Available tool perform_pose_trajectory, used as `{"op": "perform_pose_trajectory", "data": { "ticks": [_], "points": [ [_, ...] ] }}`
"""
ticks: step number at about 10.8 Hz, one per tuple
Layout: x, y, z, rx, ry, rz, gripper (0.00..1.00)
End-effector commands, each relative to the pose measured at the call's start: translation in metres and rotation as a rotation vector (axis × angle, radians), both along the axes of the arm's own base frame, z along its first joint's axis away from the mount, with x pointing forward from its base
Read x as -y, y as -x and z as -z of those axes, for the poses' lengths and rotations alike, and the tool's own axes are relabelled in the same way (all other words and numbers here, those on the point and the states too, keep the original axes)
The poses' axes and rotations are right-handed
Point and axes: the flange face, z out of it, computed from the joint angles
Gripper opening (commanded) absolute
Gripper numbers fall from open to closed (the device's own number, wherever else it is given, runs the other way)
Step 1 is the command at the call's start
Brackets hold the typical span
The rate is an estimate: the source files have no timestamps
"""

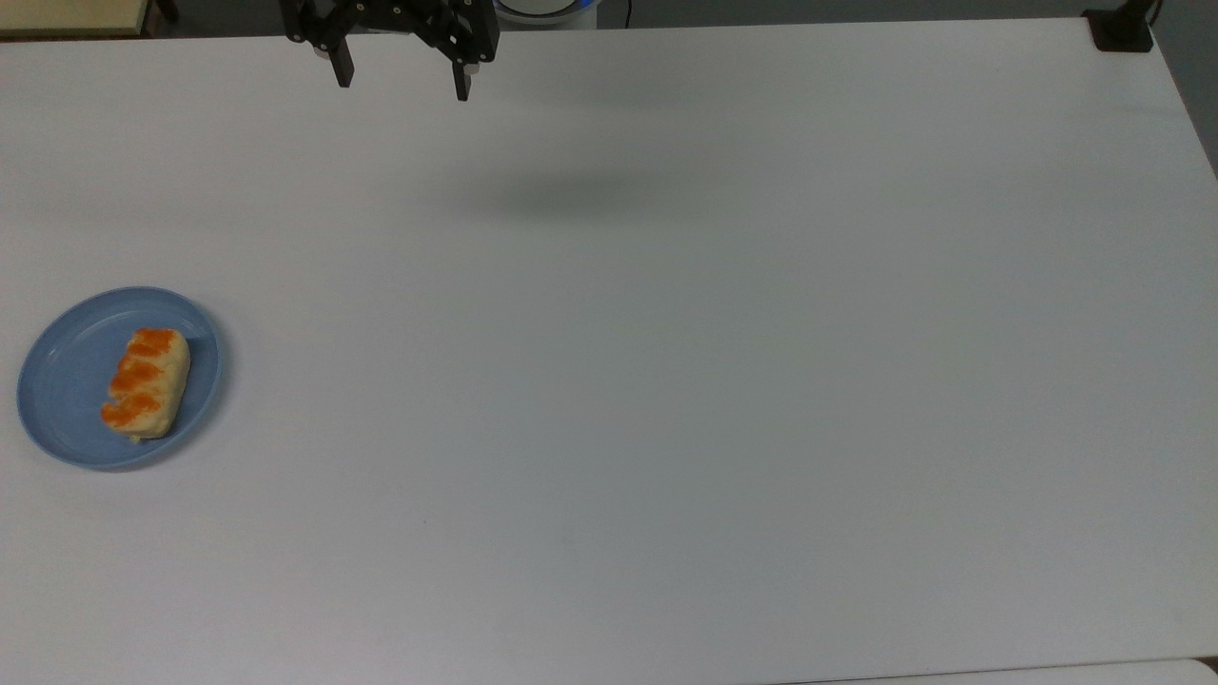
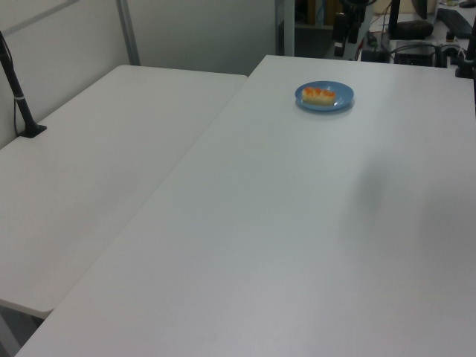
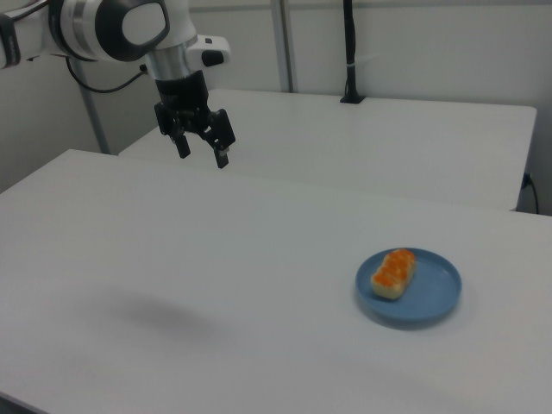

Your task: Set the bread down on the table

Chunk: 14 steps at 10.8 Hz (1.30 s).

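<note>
High above the far edge of the table (image 1: 666,381), the gripper (image 1: 402,81) hangs with its two fingers spread apart and nothing between them. Well away from it, toward the top view's lower left, the bread (image 1: 146,382) lies on the blue plate (image 1: 57,371), on the half of the plate nearer the gripper, untouched and well apart from the fingers. By my reading nothing of the task is done yet: the reach to the plate, the grasp, the lift and the setting-down on bare tabletop all remain.
</note>
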Motion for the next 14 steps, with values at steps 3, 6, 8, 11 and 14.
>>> {"op": "perform_pose_trajectory", "data": {
  "ticks": [3, 6, 8, 11, 14],
  "points": [
    [0.002, 0.007, -0.003, -0.008, -0.008, -0.043, 1.00],
    [0.005, 0.006, 0.004, -0.026, -0.003, -0.077, 1.00],
    [0.024, 0.002, 0.010, -0.028, 0.005, -0.050, 1.00],
    [0.081, -0.009, 0.029, 0.008, 0.068, 0.020, 1.00],
    [0.148, -0.036, 0.083, 0.090, 0.154, 0.073, 1.00]
  ]
}}
